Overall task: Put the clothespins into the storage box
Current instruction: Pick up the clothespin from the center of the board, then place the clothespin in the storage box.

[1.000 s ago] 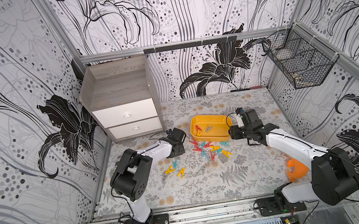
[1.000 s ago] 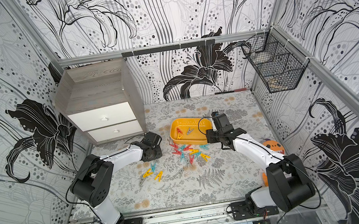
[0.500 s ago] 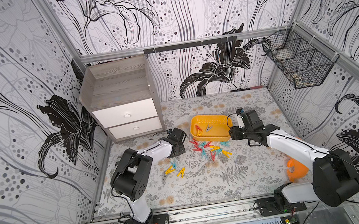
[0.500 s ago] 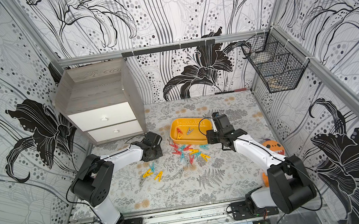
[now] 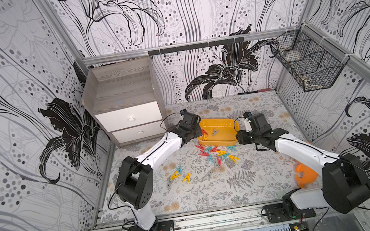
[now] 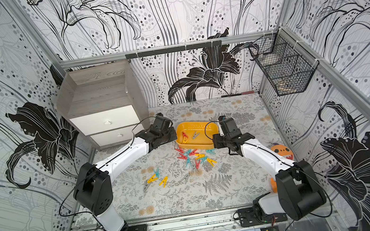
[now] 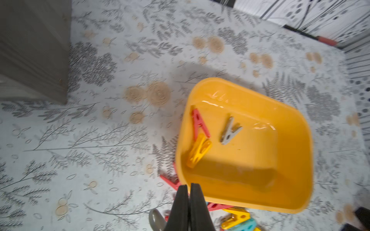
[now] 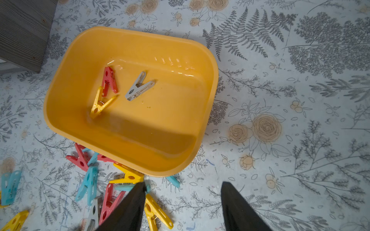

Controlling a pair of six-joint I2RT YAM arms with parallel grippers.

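Observation:
The storage box [image 5: 219,119], a shallow yellow-orange tub, stands mid-table and shows in both top views [image 6: 195,122]. Inside lie three clothespins: red [image 8: 109,80], yellow [image 8: 100,105] and grey [image 8: 139,87]. Several more clothespins [image 5: 214,152] are heaped on the table against its front wall. My left gripper [image 7: 189,185] is shut on a grey clothespin, just off the box's left front corner [image 5: 197,132]. My right gripper [image 8: 183,183] is open and empty, low over the table by the box's right front corner [image 5: 240,137], one finger over a teal pin.
A grey cabinet [image 5: 127,100] with white drawers stands at the back left. A black wire basket [image 5: 309,70] hangs on the right wall. An orange toy [image 6: 281,152] lies by my right arm. A few yellow and teal pins [image 5: 179,173] lie apart toward the front.
The left gripper's jaws have closed and it has edged toward the box's left end. The right arm has hardly moved and stays open.

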